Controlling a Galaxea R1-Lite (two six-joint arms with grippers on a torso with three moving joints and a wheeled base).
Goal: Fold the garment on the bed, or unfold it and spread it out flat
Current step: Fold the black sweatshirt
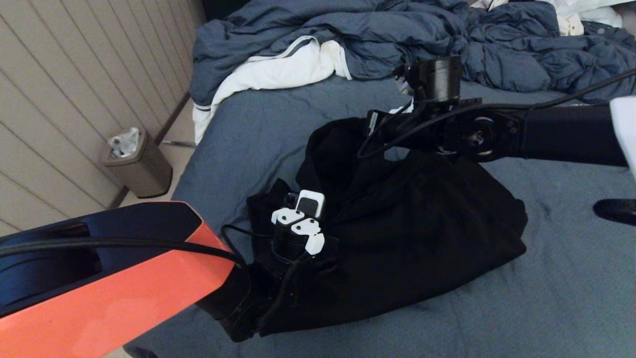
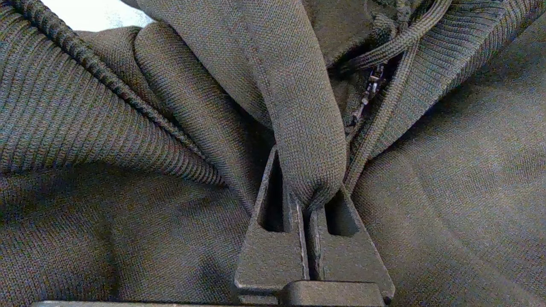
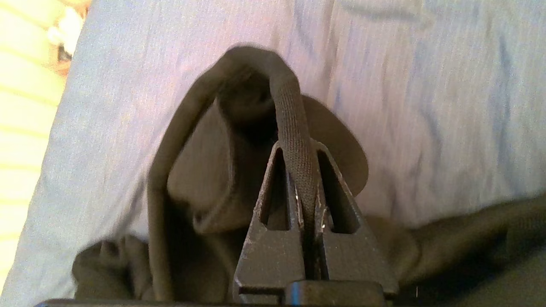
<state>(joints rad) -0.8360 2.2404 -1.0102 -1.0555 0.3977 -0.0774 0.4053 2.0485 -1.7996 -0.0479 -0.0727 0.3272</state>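
The black garment (image 1: 422,223) lies bunched in the middle of the bed (image 1: 258,129), with its far edge lifted. My left gripper (image 1: 290,201) reaches in at the garment's near left side. In the left wrist view the left gripper (image 2: 305,179) is shut on a fold of the garment's knit cloth (image 2: 307,128), beside the zipper (image 2: 371,89) and a ribbed band (image 2: 64,119). My right gripper (image 1: 370,124) holds the raised far edge. In the right wrist view the right gripper (image 3: 298,149) is shut on a narrow strip of the garment (image 3: 290,106) above the sheet (image 3: 426,106).
A rumpled blue-grey duvet (image 1: 397,40) and a white cloth with a grey stripe (image 1: 278,69) lie at the bed's far end. A bin (image 1: 136,164) stands on the floor left of the bed. A dark object (image 1: 616,211) lies at the right edge.
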